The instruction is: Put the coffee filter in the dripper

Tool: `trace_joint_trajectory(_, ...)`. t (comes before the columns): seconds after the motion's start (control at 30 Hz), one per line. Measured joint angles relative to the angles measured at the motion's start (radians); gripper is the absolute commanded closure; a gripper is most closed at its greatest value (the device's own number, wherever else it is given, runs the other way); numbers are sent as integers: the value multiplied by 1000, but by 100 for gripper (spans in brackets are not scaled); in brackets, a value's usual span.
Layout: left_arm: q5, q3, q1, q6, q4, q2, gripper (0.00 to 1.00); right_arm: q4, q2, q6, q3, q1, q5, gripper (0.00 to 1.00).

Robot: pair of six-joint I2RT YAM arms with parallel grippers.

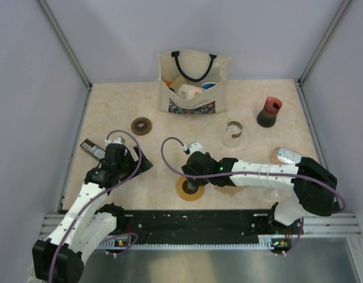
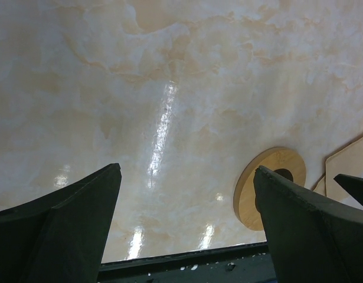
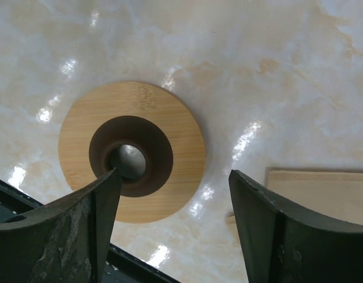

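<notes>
A flat tan ring (image 3: 169,127) with a dark funnel-like centre and a hole lies near the table's front edge (image 1: 190,190); I cannot tell whether it belongs to the dripper. My right gripper (image 3: 174,174) hovers over it, open, its left fingertip (image 3: 107,183) at the hole and the other finger past the rim. The coffee filter (image 3: 323,191), ribbed tan paper, lies flat just right of the ring, partly behind that finger. The left wrist view shows the filter (image 2: 349,168) beyond the ring (image 2: 270,183). My left gripper (image 2: 187,167) is wide open over bare table (image 1: 140,165).
A cloth bag (image 1: 193,82) with items stands at the back. A dark brown ring (image 1: 141,125), a clear glass cup (image 1: 233,131), a brown grinder with a red top (image 1: 268,112), a small bottle (image 1: 287,155) and a black flat object (image 1: 92,148) sit around. A black rail (image 1: 199,221) runs along the front.
</notes>
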Motion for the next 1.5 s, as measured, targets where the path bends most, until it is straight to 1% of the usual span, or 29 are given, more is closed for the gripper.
trace_joint_trajectory(0.17,-9,0,0,-3,-1,10,1,44,50,3,1,24,-2,39)
trace_joint_trajectory(0.27,-18,0,0,-6,-5,21,1,53,86,6,1,25,-2,46)
trace_joint_trajectory(0.33,-20,0,0,-7,-5,21,1,57,101,9,1,25,-2,48)
trace_joint_trajectory(0.5,-23,0,0,-11,-5,21,1,77,126,32,1,25,-5,60)
trace_joint_trajectory(0.57,-25,0,0,-13,-5,21,1,87,134,47,1,25,-2,67)
trace_joint_trajectory(0.63,-27,0,0,-16,-5,21,1,96,137,66,1,26,-1,79)
trace_joint_trajectory(0.7,-30,0,0,-19,-5,21,1,107,142,88,1,32,2,87)
trace_joint_trajectory(0.73,-31,0,0,-20,-6,21,1,108,145,100,3,34,8,92)
trace_joint_trajectory(0.8,-35,0,0,-21,-6,23,1,104,148,115,11,38,16,98)
trace_joint_trajectory(0.83,-35,0,0,-21,-6,24,1,100,149,117,15,38,19,100)
trace_joint_trajectory(1.0,-25,0,0,-21,-6,25,1,98,134,119,18,38,44,100)
trace_joint_trajectory(1.1,13,0,0,-18,2,24,1,126,58,95,-16,37,24,100)
trace_joint_trajectory(1.17,67,-1,0,-9,24,15,1,161,-14,74,-48,27,-25,100)
trace_joint_trajectory(1.23,126,-8,0,-1,57,-6,1,210,-82,56,-79,2,-114,100)
trace_joint_trajectory(1.33,239,-36,0,5,137,-66,1,320,-182,49,-135,-108,-359,100)
trace_joint_trajectory(1.43,418,-90,0,0,288,-130,1,375,-251,38,-160,-222,-568,100)
trace_joint_trajectory(1.5,552,-134,-1,-19,437,-151,1,395,-290,33,-159,-266,-698,100)
